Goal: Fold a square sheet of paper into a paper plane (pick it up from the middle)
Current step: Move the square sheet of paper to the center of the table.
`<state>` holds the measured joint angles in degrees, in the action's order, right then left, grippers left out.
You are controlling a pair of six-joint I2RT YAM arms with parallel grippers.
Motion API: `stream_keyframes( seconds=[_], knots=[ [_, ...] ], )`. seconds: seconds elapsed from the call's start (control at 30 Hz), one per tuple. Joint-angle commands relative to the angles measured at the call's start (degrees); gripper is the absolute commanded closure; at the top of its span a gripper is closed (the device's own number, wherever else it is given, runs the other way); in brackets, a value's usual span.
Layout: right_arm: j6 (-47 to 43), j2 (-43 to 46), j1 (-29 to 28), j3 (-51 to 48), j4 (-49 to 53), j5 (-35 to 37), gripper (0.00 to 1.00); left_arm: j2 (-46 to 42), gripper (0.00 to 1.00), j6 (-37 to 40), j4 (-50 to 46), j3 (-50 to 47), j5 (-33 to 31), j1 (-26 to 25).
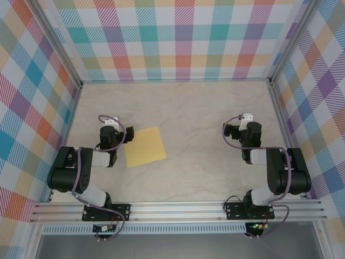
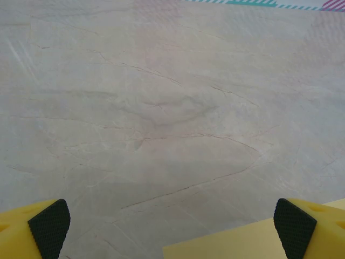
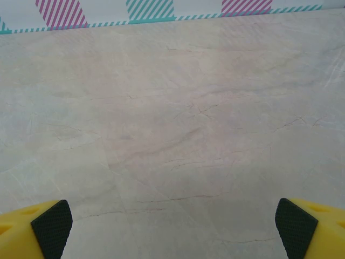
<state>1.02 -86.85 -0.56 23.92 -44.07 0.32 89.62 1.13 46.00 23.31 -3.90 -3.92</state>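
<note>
The square sheet of paper [image 1: 145, 146] lies flat and unfolded on the table, plain yellow, a little left of centre. Its far corner shows at the bottom right of the left wrist view as the yellow sheet [image 2: 232, 245]. My left gripper [image 1: 109, 125] hovers just left of the sheet, open, with nothing between its yellow fingers [image 2: 48, 226]. My right gripper [image 1: 245, 120] is well to the right, far from the paper, open over bare table, and its fingertips [image 3: 51, 226] stand wide apart. The paper plane is out of view.
The marble-patterned table [image 1: 183, 113] is ringed by chequered walls [image 1: 178, 38] at the back and both sides. An aluminium rail [image 1: 178, 209] carries both arm bases along the near edge.
</note>
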Motion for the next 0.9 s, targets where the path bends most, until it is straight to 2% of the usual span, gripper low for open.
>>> stream_keyframes(
  seconds=[0.0, 0.8, 0.87],
  knots=[
    [-0.39, -0.58, 0.29, 0.12, -1.54, -1.28, 0.0, 0.2, 0.0, 0.64, 0.19, 1.04, 0.37, 0.47],
    [-0.39, -0.6, 0.29, 0.08, -1.62, -1.28, 0.0, 0.03, 0.0, 0.65, 0.58, 0.69, 0.4, 0.4],
    [-0.34, 0.48, 0.31, 1.09, 0.75, -1.09, 0.0, -0.67, 0.0, 0.49, -0.08, 0.77, -0.14, 0.41]
  ],
)
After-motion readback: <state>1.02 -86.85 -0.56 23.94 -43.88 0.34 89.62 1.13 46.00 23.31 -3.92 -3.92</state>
